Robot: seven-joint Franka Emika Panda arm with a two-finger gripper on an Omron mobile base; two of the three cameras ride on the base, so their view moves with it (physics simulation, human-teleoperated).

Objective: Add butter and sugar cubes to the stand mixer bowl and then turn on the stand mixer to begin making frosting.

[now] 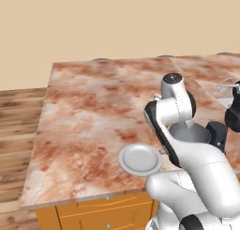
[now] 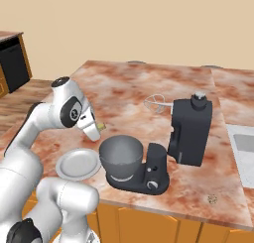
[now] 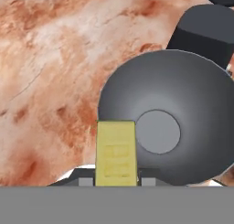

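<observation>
A: Reddish marble countertop (image 1: 93,107) on orange cabinets, beige wall behind. Lower centre of the left base view: flat silver-grey round plate (image 1: 139,158), partly behind the white arm.

B: Centre of the hand view: deep round grey metal stand mixer bowl (image 3: 183,99), seen from above, flat disc at its bottom. Lower centre of that view: pale-yellow ridged strip of butter (image 3: 115,153), clamped between the two dark fingertips of the gripper (image 3: 115,182), overlapping the bowl's near rim.

A: Right base view, left of centre: gripper tip with a yellow fleck, just beside and above the bowl's left edge. Right of it: black stand mixer (image 2: 188,130), head tilted back, wire whisk (image 2: 158,104) raised clear of the bowl.

B: Likely hazard: release too early, butter apparently at the rim rather than over the middle; possible strike on the rim and fall onto the plate or the countertop.

A: Second hazard, judged: hand above the bowl's rim, but a low sideways sweep could knock the bowl on its base.
</observation>
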